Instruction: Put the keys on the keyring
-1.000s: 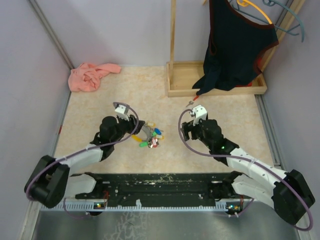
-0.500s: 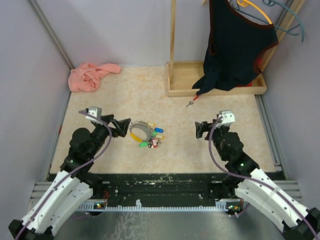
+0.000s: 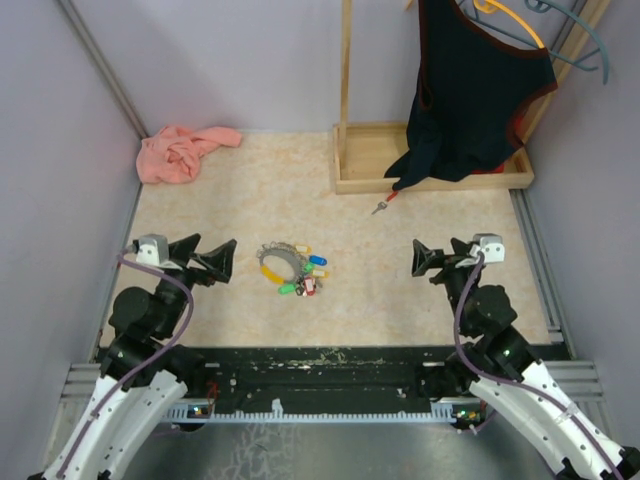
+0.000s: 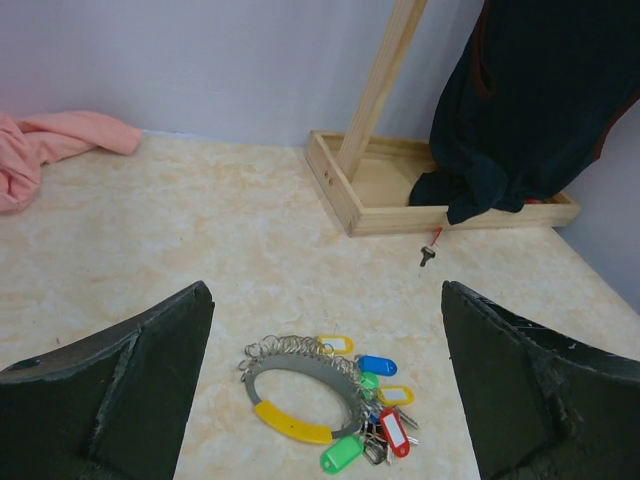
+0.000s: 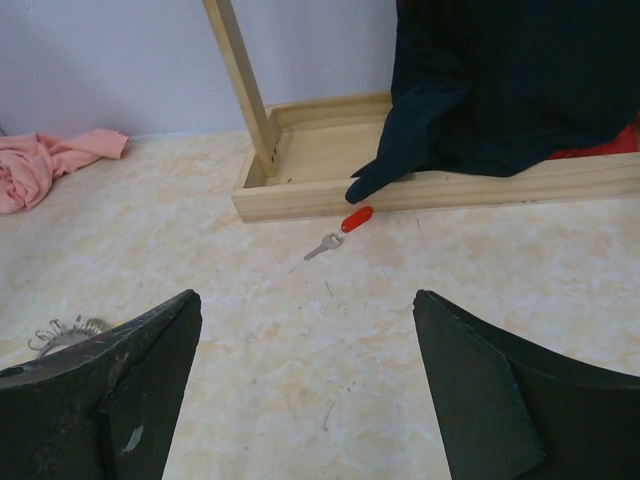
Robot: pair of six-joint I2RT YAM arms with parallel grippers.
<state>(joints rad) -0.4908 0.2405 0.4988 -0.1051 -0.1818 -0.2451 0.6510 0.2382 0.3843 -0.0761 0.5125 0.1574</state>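
Grey metal keyring [image 4: 322, 368], glossy plastic-tagged keys [image 4: 390, 432] on mottled tabletop [image 4: 200, 230]; left gripper [image 4: 325, 300] and right gripper [image 5: 306, 300] wide-spread.

far off to my left a crumpled pink cloth [image 3: 183, 152] lies on the beige marbled tabletop [image 3: 250, 195], up against the pale lilac back wall [image 3: 230, 60]. ahead and to my right sits a shallow wooden tray [image 3: 372, 150] with low rails, near that same wall. a slim wooden post [image 3: 346, 60] stands upright at its left end. a dark garment with red trim [image 3: 470, 90] hangs over the tray, its lower end draped down inside and spilling over the front rail. above it i can see a yellow hanger [image 3: 510, 20] and a blue-grey hanger [image 3: 585, 45].
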